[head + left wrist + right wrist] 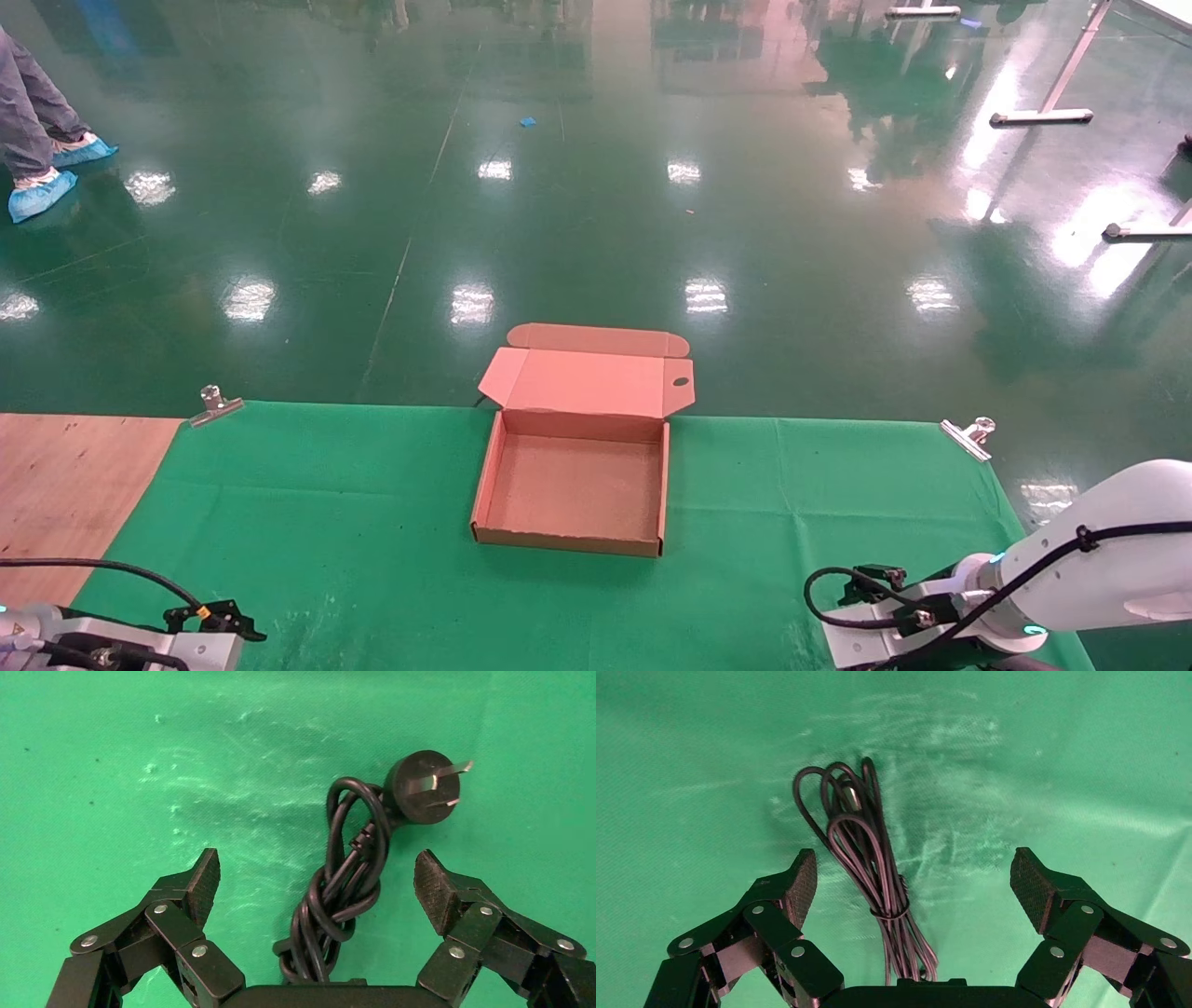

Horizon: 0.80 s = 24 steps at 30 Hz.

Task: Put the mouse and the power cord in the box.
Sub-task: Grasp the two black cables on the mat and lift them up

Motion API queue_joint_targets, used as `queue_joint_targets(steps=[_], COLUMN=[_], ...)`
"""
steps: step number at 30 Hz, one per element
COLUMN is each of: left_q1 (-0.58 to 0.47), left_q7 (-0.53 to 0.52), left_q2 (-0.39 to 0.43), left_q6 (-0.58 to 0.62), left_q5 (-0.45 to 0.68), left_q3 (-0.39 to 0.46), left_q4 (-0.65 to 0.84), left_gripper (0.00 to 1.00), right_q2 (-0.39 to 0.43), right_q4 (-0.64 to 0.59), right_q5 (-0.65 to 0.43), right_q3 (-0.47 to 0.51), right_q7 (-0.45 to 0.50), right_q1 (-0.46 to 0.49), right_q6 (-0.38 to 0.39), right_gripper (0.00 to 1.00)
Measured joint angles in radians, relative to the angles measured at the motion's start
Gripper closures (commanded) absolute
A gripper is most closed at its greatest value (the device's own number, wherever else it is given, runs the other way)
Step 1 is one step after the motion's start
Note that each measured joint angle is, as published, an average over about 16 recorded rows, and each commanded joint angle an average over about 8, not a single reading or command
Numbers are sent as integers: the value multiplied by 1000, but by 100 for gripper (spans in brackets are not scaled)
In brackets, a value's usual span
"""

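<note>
on the green cloth [372,503], far middle: box [575,489], lid folded back and open, small round hole near the lid's right corner, brown floor bare inside.
below the left pincer: power cord [346,874], black, twisted into a bundle, lying flat on the cloth, round plug with three flat prongs at the far end.
left gripper [316,881]: spread wide, holding nothing, fingertips [205,874] apart on either side of the bundle, not touching it; near end of the bundle running under the gripper's base.
left arm in the head view: low at the near left corner of the cloth, well apart from the box.
below the right pincer: thin black cable [870,874], looped and cinched with a tie near the middle, lying on the cloth.
right gripper [912,881]: spread wide, holding nothing, pads [1028,881] flanking the cable loops without contact; cable's near end passing under the gripper's base.
right arm in the head view: low at the near right corner of the cloth, well apart from the box.
mouse body: not visible in any view; only its cable shows.
cloth edges: metal clips [968,436] at the far corners; bare wooden tabletop [65,485] to the left.
</note>
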Motion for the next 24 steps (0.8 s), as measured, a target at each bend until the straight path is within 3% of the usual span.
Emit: queue_joint_targets(steps=[6, 8, 24], left_q1=[-8, -10, -18], left_q7=[19, 23, 44], left_q2=[3, 4, 1], left_q6=[-5, -7, -3], left_q5=[6, 8, 5], left_q3=[4, 6, 3], left_q4=[20, 25, 54], left_gripper=[73, 98, 100], right_q2=[-5, -5, -12], right_q4=[-40, -48, -91], right_q5=[15, 18, 33], right_q3=[6, 7, 12], right_q7=[-29, -36, -69], right_q1=[9, 12, 24], right_q6=[1, 0, -7], right_gripper=[93, 100, 100])
